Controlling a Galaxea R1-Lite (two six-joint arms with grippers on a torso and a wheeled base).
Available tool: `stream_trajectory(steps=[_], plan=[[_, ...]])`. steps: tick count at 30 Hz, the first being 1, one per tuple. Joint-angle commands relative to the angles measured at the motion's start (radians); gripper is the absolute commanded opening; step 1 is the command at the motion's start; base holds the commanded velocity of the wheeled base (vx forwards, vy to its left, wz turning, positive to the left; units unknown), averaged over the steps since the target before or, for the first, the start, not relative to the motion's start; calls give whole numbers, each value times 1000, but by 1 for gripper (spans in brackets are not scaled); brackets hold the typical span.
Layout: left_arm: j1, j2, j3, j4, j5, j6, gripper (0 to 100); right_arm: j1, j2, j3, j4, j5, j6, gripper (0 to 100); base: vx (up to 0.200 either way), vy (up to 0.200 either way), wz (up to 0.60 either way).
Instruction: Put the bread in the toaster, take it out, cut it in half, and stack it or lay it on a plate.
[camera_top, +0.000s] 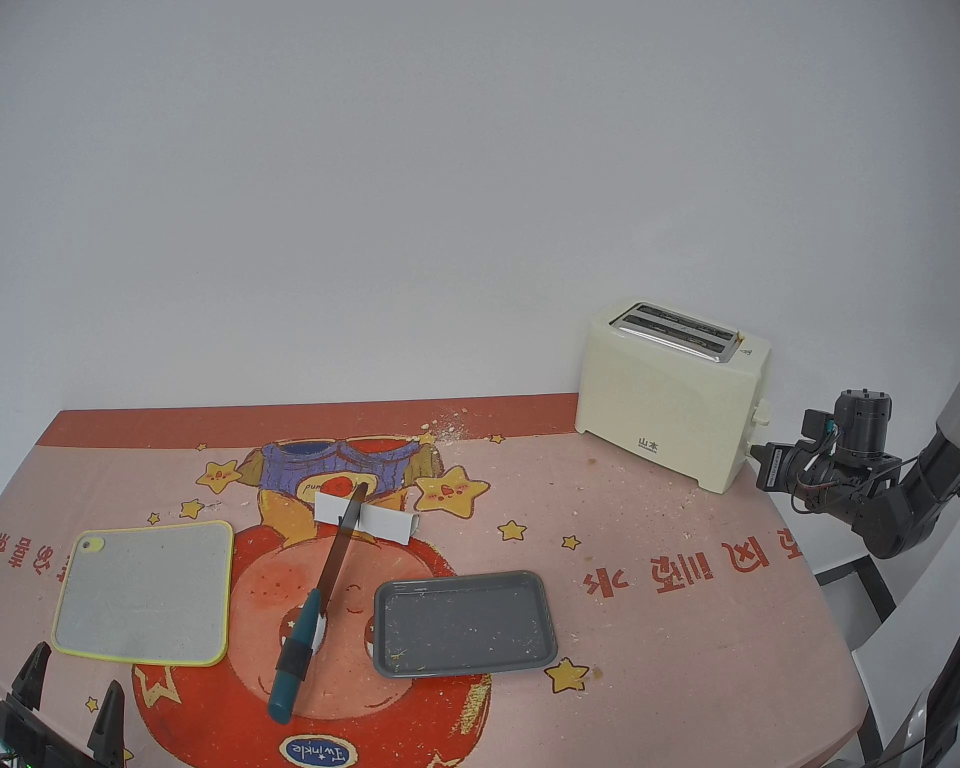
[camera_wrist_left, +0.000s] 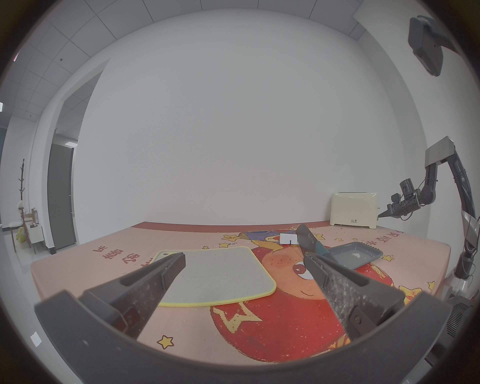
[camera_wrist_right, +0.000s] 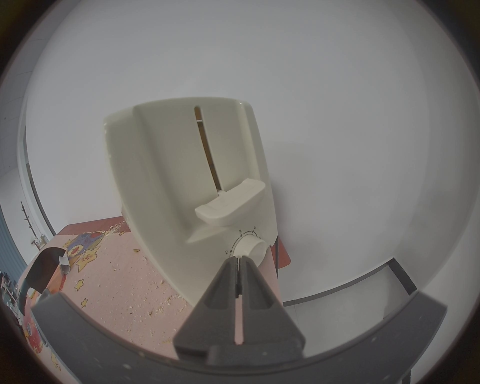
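the toaster (camera_top: 672, 393) stands at the far right of the counter (camera_top: 690, 640), slots up; whether bread sits inside cannot be told. its lever (camera_wrist_right: 230, 201) sits low in its slot on the right end face, with a round dial (camera_wrist_right: 248, 248) just under it. the right claw (camera_wrist_right: 239, 260) is clenched, fingers pressed together with only a thin slit between them, its tip right at the dial, below the lever; contact cannot be told. in the head view the right arm comes in from beyond the counter's right edge, forearm roughly level, claw pointing at that end face.

a grey tray (camera_top: 465, 622) lies near the middle. just left of it a teal-handled knife (camera_top: 315, 610) lies with its blade on a white folded card (camera_top: 365, 517). further left is a cutting board (camera_top: 145, 590). the left claw (camera_top: 75, 685) hovers released at the near left corner, fingers spread, pointing over the board. crumbs (camera_top: 620, 478) dot the cloth by the toaster.
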Motion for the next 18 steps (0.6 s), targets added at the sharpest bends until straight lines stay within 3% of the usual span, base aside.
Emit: stream_trajectory(steps=[1,18], plan=[[0,2,18,0,0,0,100,6,5,-1,1,1,0,0,0,0,0],[0,2,18,0,0,0,100,9,25,0,0,-8,-2,0,0,0,0]])
